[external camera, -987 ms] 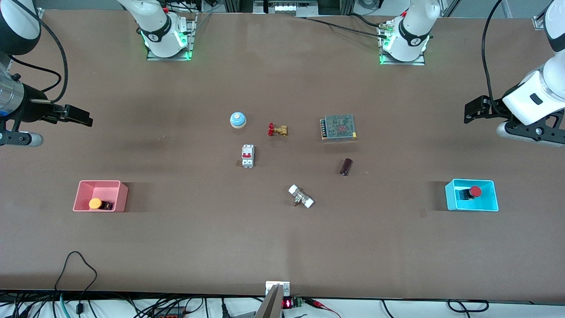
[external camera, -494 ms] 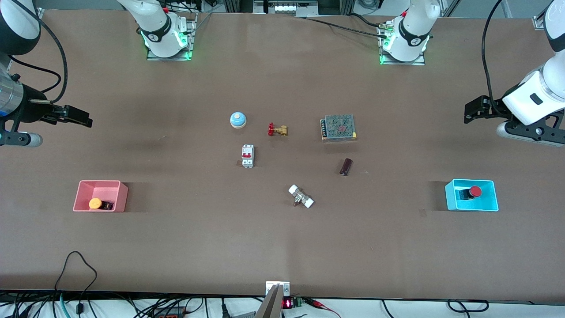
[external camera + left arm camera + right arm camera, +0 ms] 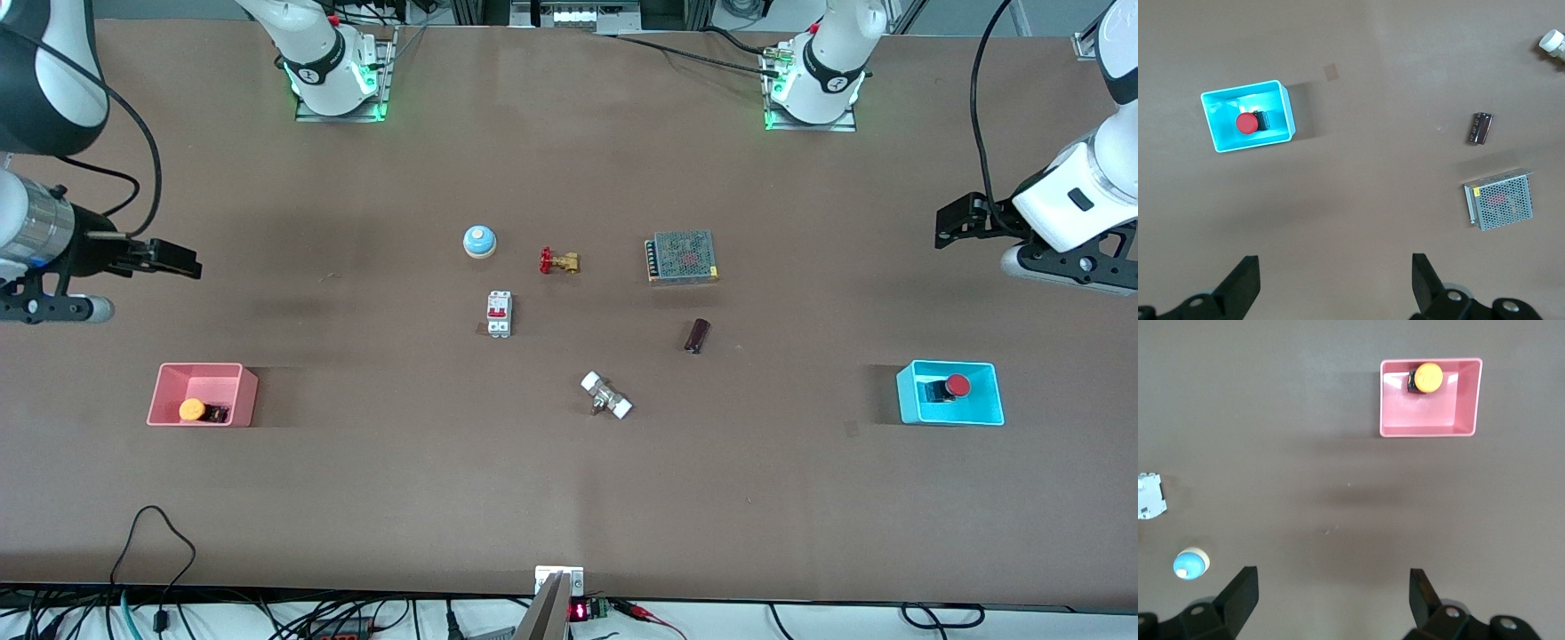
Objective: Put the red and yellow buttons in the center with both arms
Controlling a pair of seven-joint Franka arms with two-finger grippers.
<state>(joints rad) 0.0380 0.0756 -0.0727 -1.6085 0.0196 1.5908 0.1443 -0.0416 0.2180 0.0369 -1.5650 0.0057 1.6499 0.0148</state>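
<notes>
R gripper (image 3: 182, 260) hung over bare table at R arm's end, fingers (image 3: 1238, 590) spread wide, nothing between them. L gripper (image 3: 947, 222) hung over table at L arm's end, fingers (image 3: 1245, 283) spread wide too, nothing held. Both wrists pointed downward.

The red button (image 3: 957, 385), a round red cap on a stubby black body, lies on its side inside the cyan bin (image 3: 907, 396). The yellow button (image 3: 192, 410), orange-yellow capped with a black body, lies tipped over inside the pink bin (image 3: 165, 382)
</notes>
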